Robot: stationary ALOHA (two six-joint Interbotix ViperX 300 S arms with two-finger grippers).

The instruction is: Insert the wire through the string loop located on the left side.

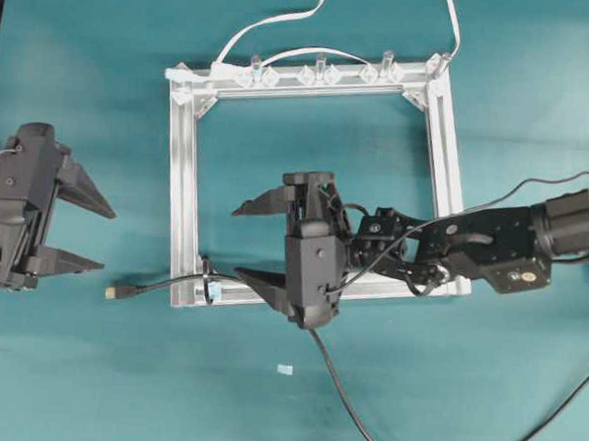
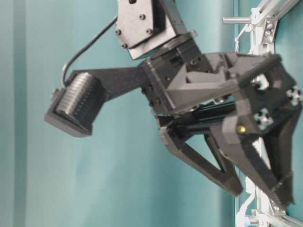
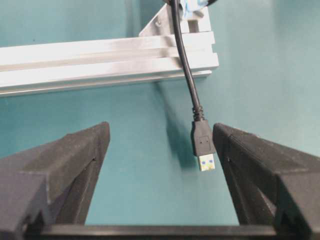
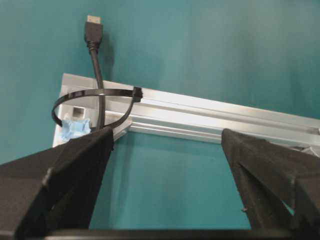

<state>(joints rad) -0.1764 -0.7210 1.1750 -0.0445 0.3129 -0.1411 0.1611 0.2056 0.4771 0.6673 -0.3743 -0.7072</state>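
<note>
The wire (image 1: pixel 163 288) is a thin black cable that passes through the string loop (image 4: pixel 95 95), a dark arc on the frame's near left corner (image 1: pixel 205 275) beside a pale blue tab (image 4: pixel 75 127). Its plug (image 1: pixel 113 292) lies on the table just left of the frame. My left gripper (image 1: pixel 104 238) is open a little left of the plug. In the left wrist view the plug (image 3: pixel 204 150) lies close to the right finger, untouched. My right gripper (image 1: pixel 236 243) is open inside the frame, right of the loop. Between its fingers (image 4: pixel 167 132) there is only table.
The aluminium frame (image 1: pixel 182 195) lies flat in the middle of the table. Clear clips (image 1: pixel 317 74) stand on its far rail with a white flat cable (image 1: pixel 275 22) threaded along them. A small pale scrap (image 1: pixel 285 368) lies in front of the frame.
</note>
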